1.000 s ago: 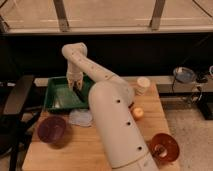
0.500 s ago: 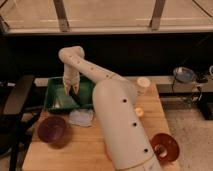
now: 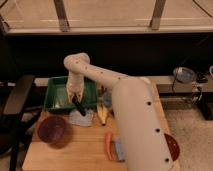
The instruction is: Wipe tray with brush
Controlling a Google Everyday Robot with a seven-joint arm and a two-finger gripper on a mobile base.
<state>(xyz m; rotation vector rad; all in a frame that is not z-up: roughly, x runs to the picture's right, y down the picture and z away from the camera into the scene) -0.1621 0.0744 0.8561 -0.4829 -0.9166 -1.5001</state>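
One gripper of ours hangs over the tray's front rim, gripping the brush, whose long axis slants down-right, outward.

Dim, soft-focus view; pincer over the tray, daylight through upper windows.

The arm has a smooth, matt cream shell that looks like plastic. The gripper, over the near edge of the tray, has the same cream finish. The tray looks like smooth green plastic. The brush is matt black. The table is light wood with a smooth surface. The bowl is translucent purple plastic. The cloth is pale and crumpled.
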